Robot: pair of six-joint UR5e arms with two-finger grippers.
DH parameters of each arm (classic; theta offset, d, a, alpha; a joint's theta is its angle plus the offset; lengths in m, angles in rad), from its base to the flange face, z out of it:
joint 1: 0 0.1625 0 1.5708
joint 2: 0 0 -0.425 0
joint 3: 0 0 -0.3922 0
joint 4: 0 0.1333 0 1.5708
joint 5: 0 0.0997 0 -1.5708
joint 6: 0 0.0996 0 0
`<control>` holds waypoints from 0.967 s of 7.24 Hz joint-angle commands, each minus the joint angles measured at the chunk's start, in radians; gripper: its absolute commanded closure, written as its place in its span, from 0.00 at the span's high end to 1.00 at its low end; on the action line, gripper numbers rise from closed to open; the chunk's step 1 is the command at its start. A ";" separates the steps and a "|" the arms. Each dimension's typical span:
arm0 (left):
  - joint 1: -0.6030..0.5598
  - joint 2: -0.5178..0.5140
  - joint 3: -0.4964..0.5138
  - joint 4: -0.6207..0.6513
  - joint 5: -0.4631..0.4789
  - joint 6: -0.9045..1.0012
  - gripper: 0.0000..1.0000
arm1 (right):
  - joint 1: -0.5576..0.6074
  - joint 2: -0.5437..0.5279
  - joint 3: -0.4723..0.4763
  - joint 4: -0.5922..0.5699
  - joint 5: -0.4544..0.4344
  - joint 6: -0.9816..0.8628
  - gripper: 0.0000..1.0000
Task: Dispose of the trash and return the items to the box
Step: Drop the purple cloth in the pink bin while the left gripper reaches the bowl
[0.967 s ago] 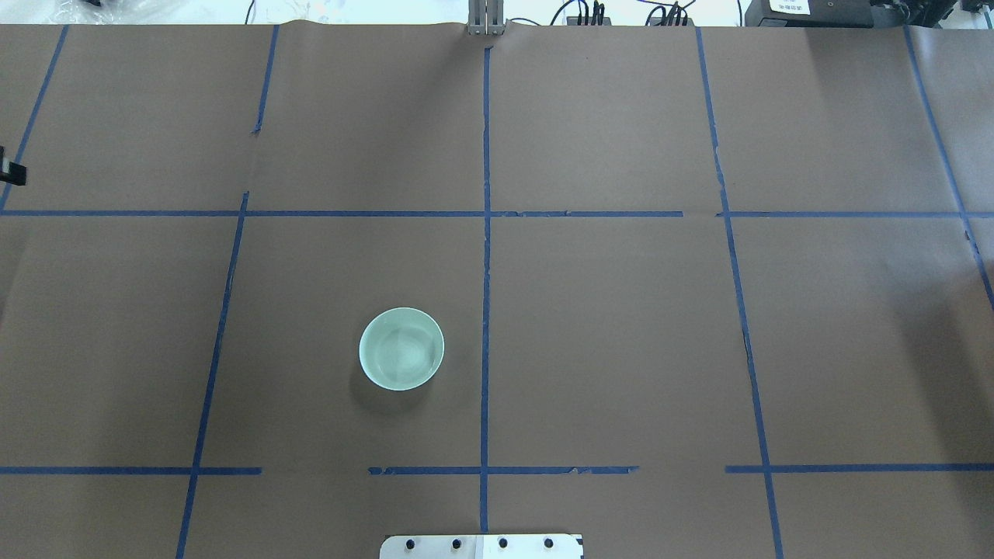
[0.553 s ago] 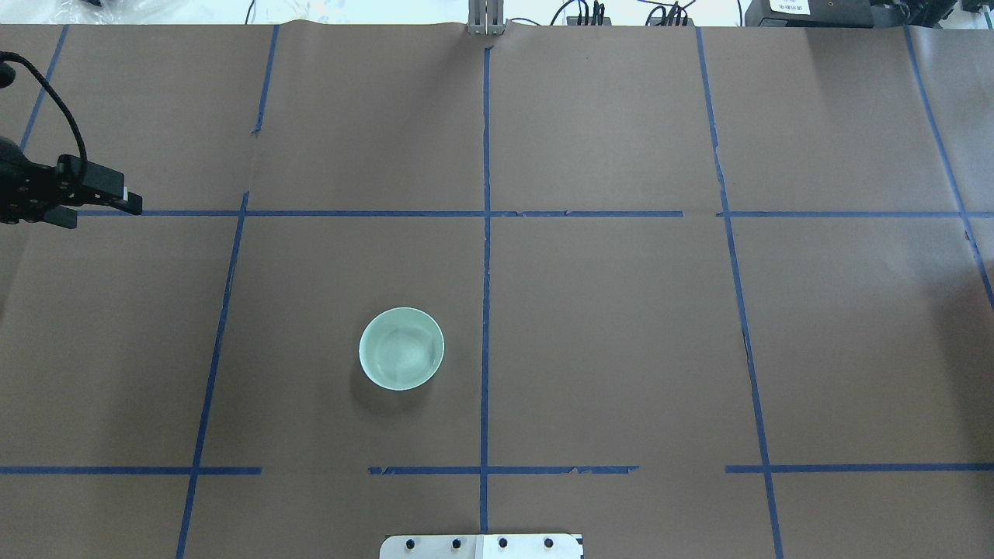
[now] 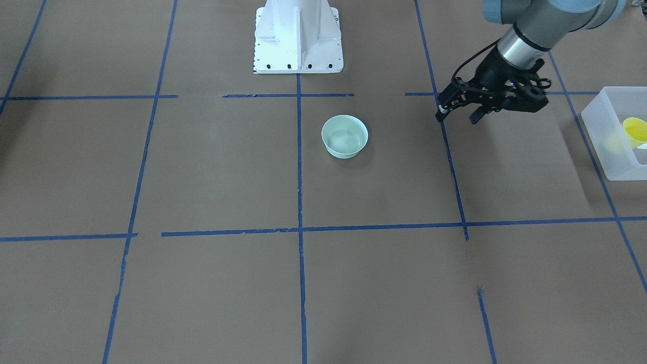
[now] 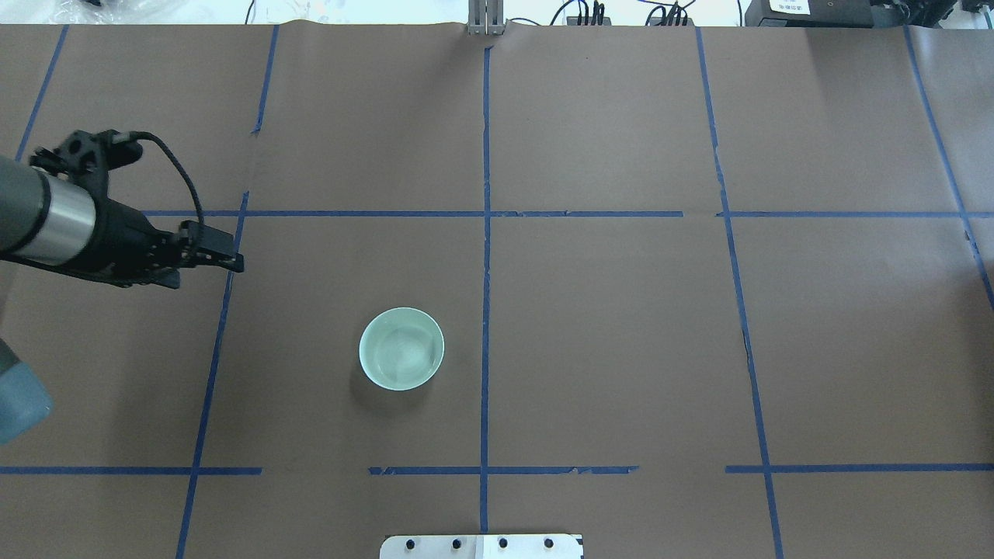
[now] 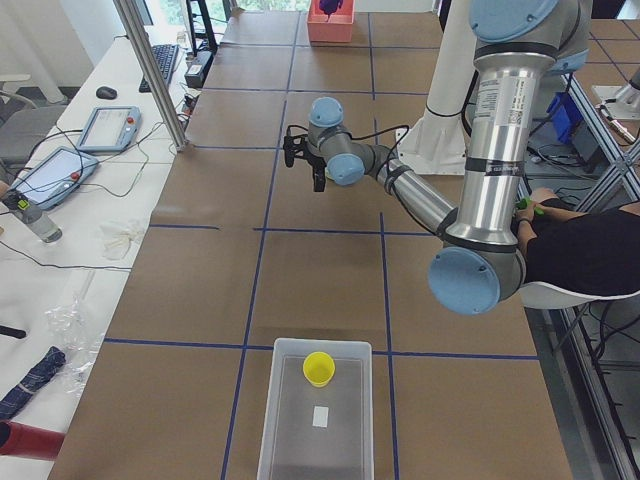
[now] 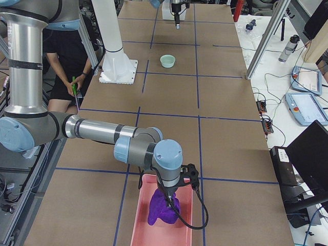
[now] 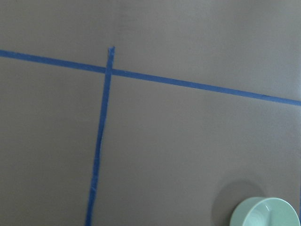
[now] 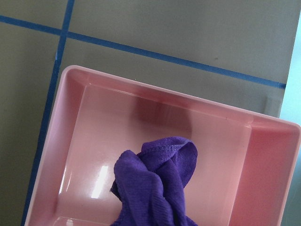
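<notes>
Cup (image 5: 319, 367) sits inside the box (image 5: 345, 440), well behind the left fingers (image 4: 217, 255). These are spread apart and empty above the worktop (image 4: 621, 349), over a blue tape line (image 4: 217, 349). Ahead of them, well apart, stands a pale green bowl (image 4: 401, 348), with nothing between. Right fingers (image 6: 169, 192) hang over a pink tray (image 8: 94, 141), right at a purple cloth (image 8: 155, 183); whether they grip it cannot be told.

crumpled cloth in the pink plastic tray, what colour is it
The crumpled cloth is purple, clearest in the right wrist-mounted view.
</notes>
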 commanded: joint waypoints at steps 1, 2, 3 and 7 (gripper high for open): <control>0.137 -0.131 0.084 0.006 0.092 -0.151 1.00 | 0.002 0.008 -0.014 -0.002 0.007 0.012 1.00; 0.184 -0.163 0.127 0.006 0.139 -0.190 0.99 | 0.003 0.024 -0.014 -0.018 0.013 0.023 1.00; 0.239 -0.171 0.134 0.021 0.216 -0.201 0.99 | 0.003 0.057 -0.015 -0.080 0.028 0.025 1.00; 0.344 -0.250 0.206 0.111 0.298 -0.245 0.89 | 0.005 0.103 0.007 -0.167 0.167 0.113 1.00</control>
